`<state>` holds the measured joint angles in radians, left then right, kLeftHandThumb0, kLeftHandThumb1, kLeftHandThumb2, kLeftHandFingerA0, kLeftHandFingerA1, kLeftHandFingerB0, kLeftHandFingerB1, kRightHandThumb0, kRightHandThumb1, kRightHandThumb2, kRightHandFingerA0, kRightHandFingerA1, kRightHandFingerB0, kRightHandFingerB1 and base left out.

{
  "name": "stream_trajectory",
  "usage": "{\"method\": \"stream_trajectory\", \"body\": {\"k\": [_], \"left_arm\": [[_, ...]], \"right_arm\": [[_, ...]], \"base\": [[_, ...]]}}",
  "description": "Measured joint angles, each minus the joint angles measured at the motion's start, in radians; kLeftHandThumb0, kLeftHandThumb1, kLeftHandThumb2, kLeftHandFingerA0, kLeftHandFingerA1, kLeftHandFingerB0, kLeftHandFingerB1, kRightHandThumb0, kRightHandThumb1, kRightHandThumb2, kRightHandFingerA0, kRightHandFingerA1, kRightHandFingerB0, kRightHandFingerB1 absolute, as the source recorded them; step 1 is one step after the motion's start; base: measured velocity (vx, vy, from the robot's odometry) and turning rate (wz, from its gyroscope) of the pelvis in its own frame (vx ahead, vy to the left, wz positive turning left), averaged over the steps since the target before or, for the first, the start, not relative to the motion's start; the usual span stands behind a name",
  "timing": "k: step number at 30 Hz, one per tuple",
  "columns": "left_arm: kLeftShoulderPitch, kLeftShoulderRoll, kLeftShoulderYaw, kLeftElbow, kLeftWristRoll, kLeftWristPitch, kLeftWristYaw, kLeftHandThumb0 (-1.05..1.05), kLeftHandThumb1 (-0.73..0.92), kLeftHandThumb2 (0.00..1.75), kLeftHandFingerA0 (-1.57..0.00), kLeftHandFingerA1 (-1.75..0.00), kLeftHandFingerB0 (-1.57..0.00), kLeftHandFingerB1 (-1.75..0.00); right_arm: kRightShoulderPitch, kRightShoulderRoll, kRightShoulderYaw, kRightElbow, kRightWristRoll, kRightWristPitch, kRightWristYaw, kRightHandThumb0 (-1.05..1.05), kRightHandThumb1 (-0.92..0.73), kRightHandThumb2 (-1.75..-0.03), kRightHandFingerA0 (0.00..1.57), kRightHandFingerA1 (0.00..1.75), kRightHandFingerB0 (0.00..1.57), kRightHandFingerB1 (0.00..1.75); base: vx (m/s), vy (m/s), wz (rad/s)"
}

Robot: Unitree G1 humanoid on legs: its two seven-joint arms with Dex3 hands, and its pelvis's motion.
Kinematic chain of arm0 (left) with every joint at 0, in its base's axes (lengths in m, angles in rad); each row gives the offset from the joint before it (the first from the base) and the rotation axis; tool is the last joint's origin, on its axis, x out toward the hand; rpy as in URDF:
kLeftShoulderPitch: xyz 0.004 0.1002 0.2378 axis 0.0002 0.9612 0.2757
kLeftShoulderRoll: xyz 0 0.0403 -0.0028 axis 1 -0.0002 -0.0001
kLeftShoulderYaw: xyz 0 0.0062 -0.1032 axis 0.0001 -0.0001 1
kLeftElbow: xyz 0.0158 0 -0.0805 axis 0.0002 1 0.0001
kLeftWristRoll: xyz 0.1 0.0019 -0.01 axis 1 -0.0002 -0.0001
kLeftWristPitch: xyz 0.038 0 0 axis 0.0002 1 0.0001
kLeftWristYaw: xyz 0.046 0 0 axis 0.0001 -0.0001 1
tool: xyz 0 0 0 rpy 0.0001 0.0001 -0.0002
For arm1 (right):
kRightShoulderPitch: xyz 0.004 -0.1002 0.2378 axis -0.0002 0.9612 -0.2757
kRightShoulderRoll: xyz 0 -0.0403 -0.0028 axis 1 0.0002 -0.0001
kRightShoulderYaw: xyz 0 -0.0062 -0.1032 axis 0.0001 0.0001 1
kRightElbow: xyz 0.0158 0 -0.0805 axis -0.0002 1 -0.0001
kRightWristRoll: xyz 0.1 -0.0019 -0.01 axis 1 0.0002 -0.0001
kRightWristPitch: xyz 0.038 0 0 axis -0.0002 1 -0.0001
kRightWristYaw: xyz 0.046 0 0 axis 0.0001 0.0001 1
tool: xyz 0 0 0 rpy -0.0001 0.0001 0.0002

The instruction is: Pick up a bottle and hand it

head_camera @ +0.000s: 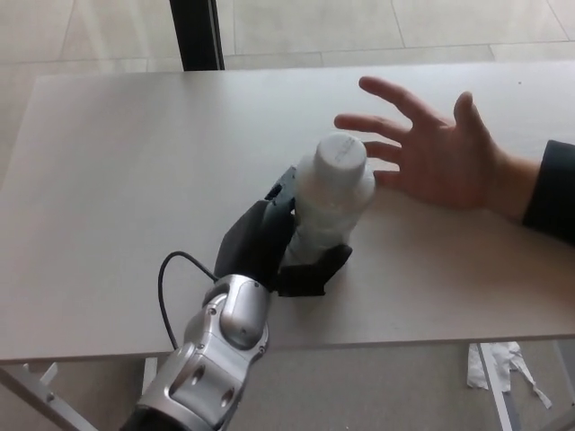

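A white plastic bottle (331, 202) with a white cap is in my left hand (274, 247), which is shut on its lower body, thumb in front and fingers behind. The bottle leans to the right, its cap close to the fingers of a person's open hand (436, 153), palm up over the table at the right. The bottle's base is hidden by my thumb, so I cannot tell whether it touches the table (126, 180). My right hand does not show.
The pale table's front edge runs just below my wrist. A black post (198, 34) stands behind the table's far edge. Crumpled white paper (499, 368) lies on the floor at lower right. A dark sleeve (550, 193) covers the person's wrist.
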<state>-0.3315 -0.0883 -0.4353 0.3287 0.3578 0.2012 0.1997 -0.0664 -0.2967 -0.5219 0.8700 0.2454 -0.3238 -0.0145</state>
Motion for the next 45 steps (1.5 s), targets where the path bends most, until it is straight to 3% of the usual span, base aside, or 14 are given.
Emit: {"method": "stream_trajectory", "body": {"k": [7, 10, 16, 17, 19, 20, 24, 25, 27, 30, 31, 34, 39, 45], "left_arm": [[-0.013, -0.028, -0.04, 0.034, 0.056, -0.021, 0.074, 0.0, 0.77, 1.06, -0.97, -1.75, -0.79, -1.61], [-0.012, -0.033, -0.038, 0.044, 0.064, -0.032, 0.097, -0.12, 0.72, 1.08, -1.25, -1.53, -1.03, -1.31], [-0.006, -0.038, -0.017, 0.079, 0.074, -0.084, 0.153, -0.12, 0.78, 0.87, -0.93, -1.75, -0.81, -1.54], [-0.007, -0.038, -0.014, 0.083, 0.076, -0.09, 0.159, -0.02, 0.65, 1.1, -1.23, -1.45, -1.05, -1.28], [-0.018, -0.033, -0.001, 0.085, 0.078, -0.092, 0.162, 0.13, 0.62, 1.17, -1.19, -1.43, -1.05, -1.29], [-0.025, -0.031, 0.005, 0.085, 0.078, -0.09, 0.16, 0.1, 0.64, 1.17, -0.91, -1.75, -0.85, -1.51], [-0.096, -0.018, 0.041, 0.086, 0.079, -0.069, 0.135, 0.02, 0.55, 1.18, -1.18, -1.43, -0.99, -1.23], [-0.124, -0.015, 0.046, 0.088, 0.079, -0.06, 0.123, 0.0, 0.54, 1.18, -0.89, -1.71, -0.85, -1.46], [-0.184, -0.007, 0.057, 0.093, 0.078, -0.043, 0.098, -0.03, 0.55, 1.18, -0.87, -1.69, -0.85, -1.44], [-0.273, 0.0, 0.063, 0.107, 0.078, -0.006, 0.059, -0.12, 0.59, 1.08, -1.1, -1.39, -0.89, -1.21], [-0.304, 0.001, 0.063, 0.114, 0.078, 0.008, 0.044, -0.12, 0.67, 0.84, -0.81, -1.37, -0.77, -0.84], [-0.386, 0.001, 0.058, 0.144, 0.079, 0.048, 0.008, -0.21, 0.69, 0.68, -0.76, -1.27, -0.64, -0.57], [-0.527, -0.013, 0.04, 0.244, 0.081, 0.122, -0.052, -0.15, 0.56, 0.8, -0.77, -1.36, -0.78, -0.93], [-0.652, -0.067, 0.036, 0.379, 0.08, 0.208, -0.099, -0.16, 0.66, 0.7, -0.6, -0.88, -0.5, -0.58]], "right_arm": [[0.007, 0.006, 0.002, -0.002, -0.002, -0.001, -0.013, -1.05, -0.43, -1.13, 1.57, 1.68, 0.52, 1.14], [0.007, 0.006, 0.0, 0.002, 0.0, -0.001, -0.012, -1.05, -0.44, -1.15, 1.57, 1.72, 0.46, 1.12], [0.009, 0.006, 0.005, 0.01, -0.005, 0.001, -0.026, -1.05, -0.43, -1.17, 1.57, 1.75, 0.49, 1.12], [0.009, 0.006, 0.005, 0.01, -0.005, 0.001, -0.03, -1.05, -0.43, -1.17, 1.57, 1.74, 0.51, 1.14], [0.009, 0.006, 0.005, 0.015, -0.005, 0.0, -0.036, -1.05, -0.42, -1.17, 1.57, 1.75, 0.5, 1.14], [0.009, 0.006, 0.005, 0.018, -0.005, 0.0, -0.036, -1.05, -0.43, -1.17, 1.57, 1.75, 0.49, 1.14], [0.01, 0.006, 0.006, 0.02, -0.005, 0.001, -0.038, -1.05, -0.43, -1.17, 1.57, 1.75, 0.47, 1.14], [0.009, 0.006, 0.007, 0.018, -0.005, 0.001, -0.039, -1.05, -0.43, -1.17, 1.57, 1.75, 0.47, 1.13], [0.01, 0.006, 0.01, 0.013, -0.006, 0.002, -0.039, -1.05, -0.43, -1.17, 1.57, 1.75, 0.47, 1.13], [0.01, 0.006, 0.011, 0.009, -0.006, 0.003, -0.039, -1.05, -0.44, -1.17, 1.57, 1.75, 0.49, 1.16], [0.01, 0.006, 0.012, 0.008, -0.006, 0.003, -0.038, -1.05, -0.45, -1.17, 1.57, 1.71, 0.47, 1.15], [0.01, 0.006, 0.016, 0.004, -0.006, 0.003, -0.038, -1.05, -0.45, -1.17, 1.57, 1.72, 0.51, 1.18], [0.009, 0.006, 0.025, -0.006, -0.007, 0.006, -0.038, -1.05, -0.44, -1.17, 1.57, 1.74, 0.53, 1.18], [0.009, 0.011, 0.044, -0.021, -0.008, 0.011, -0.038, -1.05, -0.43, -1.13, 1.57, 1.69, 0.42, 1.13]], "base": [[0.0, 0.0, 0.0], [0.0, 0.0, 0.0], [0.0, 0.0, 0.0], [0.0, 0.0, 0.0], [0.0, 0.0, 0.0], [0.0, 0.0, 0.0], [0.0, 0.0, 0.0], [0.0, 0.0, 0.0], [0.0, 0.0, 0.0], [0.0, 0.0, 0.0], [0.0, 0.0, 0.0], [0.0, 0.0, 0.0], [0.0, 0.0, 0.0], [0.0, 0.0, 0.0]]}}
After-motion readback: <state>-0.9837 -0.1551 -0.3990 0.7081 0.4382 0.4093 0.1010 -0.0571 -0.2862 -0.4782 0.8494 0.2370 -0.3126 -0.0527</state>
